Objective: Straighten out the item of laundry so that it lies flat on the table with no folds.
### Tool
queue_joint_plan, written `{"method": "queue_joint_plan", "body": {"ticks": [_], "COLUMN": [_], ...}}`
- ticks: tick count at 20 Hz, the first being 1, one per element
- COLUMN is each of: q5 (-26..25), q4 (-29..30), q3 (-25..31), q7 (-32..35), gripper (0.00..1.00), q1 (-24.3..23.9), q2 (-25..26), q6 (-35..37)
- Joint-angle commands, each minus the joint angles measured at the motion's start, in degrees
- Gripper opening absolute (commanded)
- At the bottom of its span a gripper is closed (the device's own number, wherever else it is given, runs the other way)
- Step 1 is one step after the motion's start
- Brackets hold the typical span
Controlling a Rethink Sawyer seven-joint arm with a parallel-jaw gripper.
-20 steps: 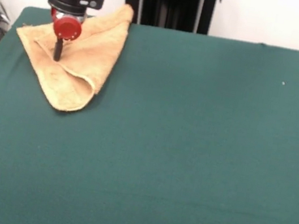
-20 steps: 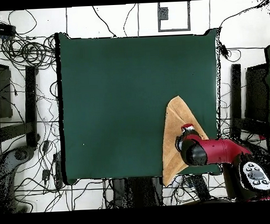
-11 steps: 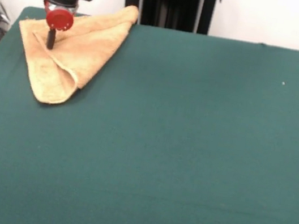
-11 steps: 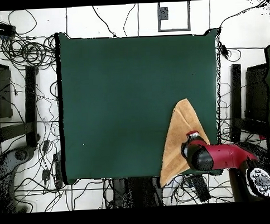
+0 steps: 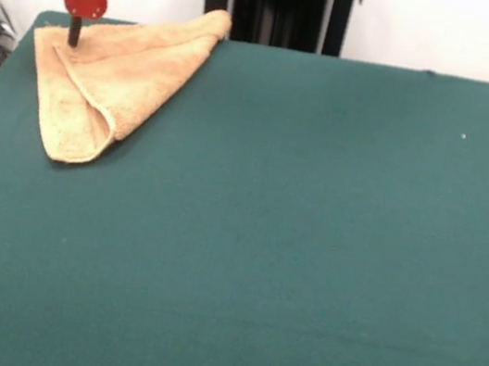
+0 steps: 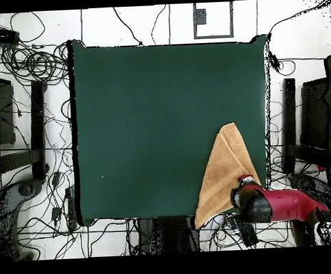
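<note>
Green felt table [image 5: 311, 232] w/ folded orange-tan towel [image 5: 112, 76] at corner; gripper [image 5: 73, 34] just over towel's corner, fingers' state can't tell.

Evenly, softly lit from above; faint shadow hugging the towel [image 5: 112, 76] fold near the table [image 5: 308, 250] corner; no glare, slightly soft.

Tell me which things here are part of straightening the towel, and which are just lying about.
Job: towel, folded into a triangle; table; gripper just over the towel's corner.
Lying about: cables on the floor; white speck on the table.
</note>
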Motion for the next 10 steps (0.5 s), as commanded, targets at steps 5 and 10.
{"method": "queue_joint_plan", "body": {"ticks": [5, 10], "q5": [-6.13, -7.15], "q4": [5.89, 6.19], "q3": [4.96, 6.55], "q7": [-21.56, -21.0], "gripper": [0.0, 0.0], "q1": [-0.37, -1.67], "q2": [0.15, 0.78], "q6": [9.02, 8.32]}}
